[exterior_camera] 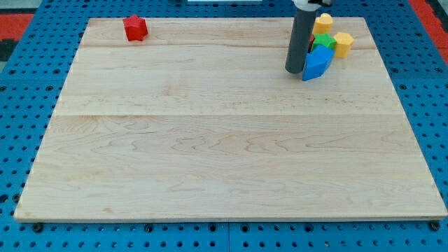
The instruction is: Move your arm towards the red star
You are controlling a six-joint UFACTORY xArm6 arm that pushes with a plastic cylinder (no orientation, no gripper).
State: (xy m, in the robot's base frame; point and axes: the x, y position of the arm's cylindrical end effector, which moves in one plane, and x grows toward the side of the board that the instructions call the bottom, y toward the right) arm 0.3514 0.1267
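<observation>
one big wooden tabletop [224,154] fills most of the view. the near part, at the view's bottom, has nothing on it. the wood is pale and smooth, with thin lines running side to side, made of a few long boards joined together. around it is a blue sheet full of small round holes.

farther back, at the view's top right, my tip [294,71] stands on the wood. it is the end of a dark, straight, round rod. there is no gripper here, just the rod, so nothing opens or closes. my tip is right beside the blue block [317,64], on its left, and looks like it is touching it. the blue block has slanted sides and sharp corners. just behind it sits a green block [324,43], then a yellow block [343,43] to the right and another yellow block [323,22] farther back. a bit of red shows between them, too hidden to name. all look hard and shiny like plastic.

the red star [135,28] is at the view's top left corner, well apart from my tip, near the back edge.

what could go wrong, i think: the star is close to the edge, so coming in too fast could knock it off the wood. also, if my tip drifts right first, it would shove the blue block into the others.
</observation>
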